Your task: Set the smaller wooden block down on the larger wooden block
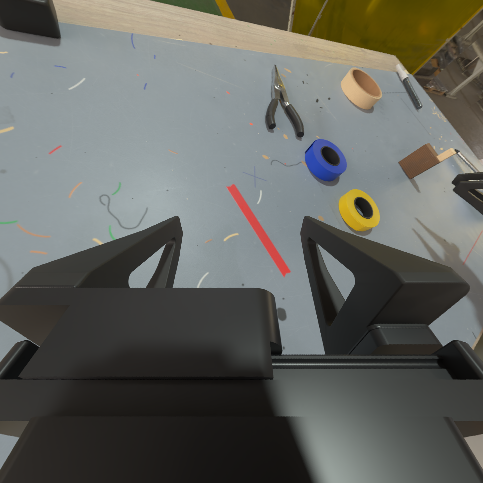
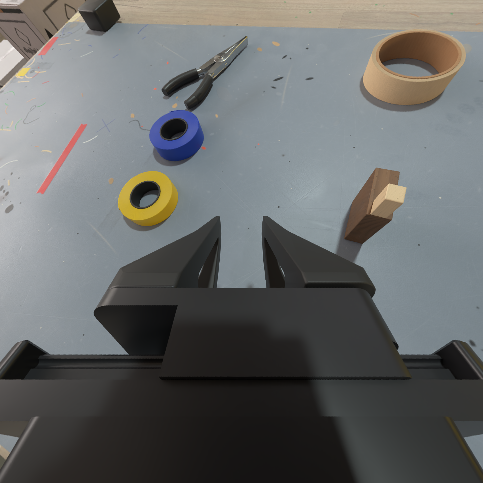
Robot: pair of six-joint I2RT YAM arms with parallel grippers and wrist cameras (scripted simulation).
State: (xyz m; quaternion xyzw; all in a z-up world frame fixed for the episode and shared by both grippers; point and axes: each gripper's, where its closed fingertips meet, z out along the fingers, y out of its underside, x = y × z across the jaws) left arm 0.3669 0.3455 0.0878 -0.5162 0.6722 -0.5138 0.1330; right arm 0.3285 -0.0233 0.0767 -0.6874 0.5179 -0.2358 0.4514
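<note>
— Where has the small pale wooden block (image 2: 388, 200) ended up?

— Ahead and to the right of the right pincer (image 2: 241, 222). It leans tilted against the large dark brown wooden block (image 2: 371, 209), touching its side and upper edge. It doesn't lie flat on top, so I'd judge the stacking isn't properly settled.

— And that pincer holds nothing?

— Nothing. Its fingers stand a little apart over bare grey bench (image 2: 287, 156), with only a narrow gap between them. I'd guess that gap suits the small block's width, which is why it isn't spread wider.

— What about the left pincer (image 1: 240, 224)?

— Spread wide and empty, hovering above a strip of red tape (image 1: 257, 230) stuck flat on the bench. The blocks sit far off to its right, so I take it this arm is simply keeping clear.

— Anything in the way?

— A yellow roll of tape (image 2: 148, 198) lies just ahead and left of the right pincer, a blue roll of tape (image 2: 176, 134) beyond it, then black-handled steel pliers (image 2: 206, 70) farther on. A wide tan cardboard ring (image 2: 413, 66) sits well beyond the blocks. All lie flat and apart from the blocks, so a reach to the right looks unobstructed.

— The risk?

— The small block's lean. A nudge could slide it off to the bench.
</note>
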